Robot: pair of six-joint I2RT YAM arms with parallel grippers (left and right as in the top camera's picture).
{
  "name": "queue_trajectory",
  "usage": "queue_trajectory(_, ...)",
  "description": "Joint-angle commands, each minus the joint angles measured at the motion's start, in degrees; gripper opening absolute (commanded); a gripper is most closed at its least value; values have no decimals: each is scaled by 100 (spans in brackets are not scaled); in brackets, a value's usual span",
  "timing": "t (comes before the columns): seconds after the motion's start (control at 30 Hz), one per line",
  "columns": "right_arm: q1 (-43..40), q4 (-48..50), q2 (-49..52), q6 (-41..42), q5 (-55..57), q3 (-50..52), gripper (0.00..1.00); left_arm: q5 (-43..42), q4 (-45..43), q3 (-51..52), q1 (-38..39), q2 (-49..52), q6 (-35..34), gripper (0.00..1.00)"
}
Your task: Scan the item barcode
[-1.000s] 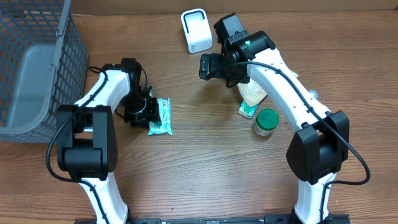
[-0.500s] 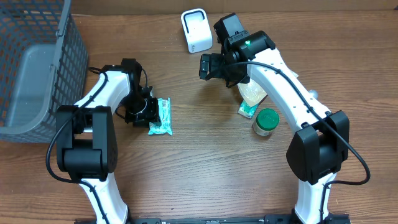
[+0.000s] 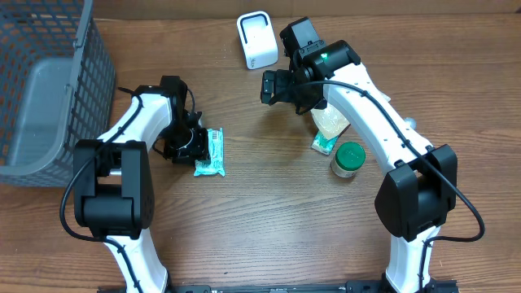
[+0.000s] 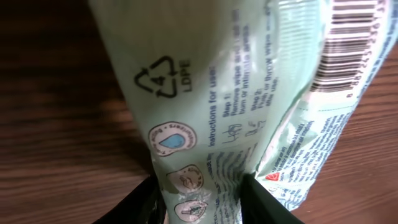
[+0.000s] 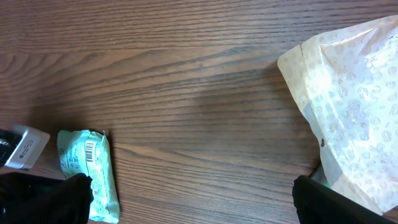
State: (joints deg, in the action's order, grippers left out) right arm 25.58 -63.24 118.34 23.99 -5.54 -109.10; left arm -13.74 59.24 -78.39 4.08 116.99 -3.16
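Since the table (image 3: 269, 228) bears the wipes packet (image 3: 210, 152) well apart from the scanner (image 3: 256, 39), lifting and scanning look yet to come. Near the scanner the right gripper (image 3: 267, 88) gapes empty; farther off, the left gripper (image 3: 192, 145) clamps the packet's end. The left wrist view shows the barcode (image 4: 354, 43) plainly; overhead does not.
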Motion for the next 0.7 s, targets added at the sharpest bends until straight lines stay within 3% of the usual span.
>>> queue_trajectory(0.0,-22,13,-33,2,35,42,100,1495,-258,142,-26,177,210,40)
queue_trajectory(0.1,-22,13,-33,2,35,42,100,1526,-352,140,-26,177,76,31)
queue_trajectory(0.33,-22,13,-33,2,35,42,100,1523,-616,122,-26,177,42,22)
queue_trajectory(0.67,-22,13,-33,2,35,42,100,1410,-1169,44,229,177,988,20)
